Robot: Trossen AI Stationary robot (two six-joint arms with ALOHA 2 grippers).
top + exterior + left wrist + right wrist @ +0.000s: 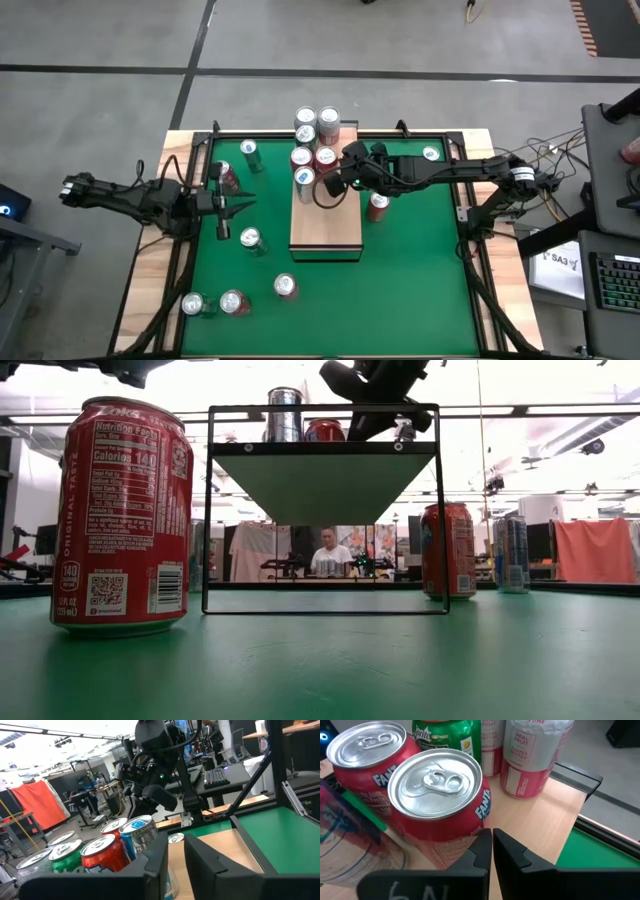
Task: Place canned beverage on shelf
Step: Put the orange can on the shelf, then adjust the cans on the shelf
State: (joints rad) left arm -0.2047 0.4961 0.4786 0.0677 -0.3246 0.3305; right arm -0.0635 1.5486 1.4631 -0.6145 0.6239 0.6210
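The shelf (326, 225) is a pale wooden board on a dark frame in the middle of the green table. Several cans stand bunched on its far end (313, 145). My right gripper (326, 188) hangs shut over the board beside the nearest of them, a red can (437, 795) standing upright on the wood. My left gripper (228, 212) is at the table's left side, level and pointing toward the shelf. Its fingers (176, 847) are all but shut, with only a narrow slit between them and nothing in it. My right gripper's shut fingertips (482, 845) slant down close against the red can's side (455, 842). I cannot tell whether they touch it. The can stands upright on the shelf.
Loose cans stand about the table: a red one (228, 178) just beyond my left gripper, one (250, 240) near it, three near the front left (232, 302), and a red one (378, 205) by the shelf's right side. The shelf's near half is bare wood (326, 235).
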